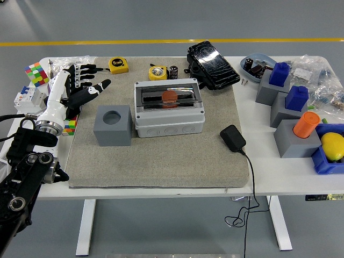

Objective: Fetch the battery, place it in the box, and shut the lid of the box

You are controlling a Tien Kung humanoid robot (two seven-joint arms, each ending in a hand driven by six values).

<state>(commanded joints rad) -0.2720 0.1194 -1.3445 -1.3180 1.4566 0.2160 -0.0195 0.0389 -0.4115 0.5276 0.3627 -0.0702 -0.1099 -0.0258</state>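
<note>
A small black cylindrical battery (173, 72) stands on the mat's far edge, beside a yellow tape measure (157, 72). The grey box (169, 108) sits mid-mat, its clear lid lying flat on top. A red-orange round thing (169, 97) shows through the lid. My left hand (88, 81) hovers over the mat's far left corner, left of the box and well apart from the battery. Its fingers are spread and hold nothing. My right arm is out of view.
A grey block with a round hole (113, 124) sits left of the box. A black case (213, 65) lies behind the box, and a black adapter (233, 138) with its cable lies to the right. Grey blocks with blue and orange pegs (306, 124) crowd the right side.
</note>
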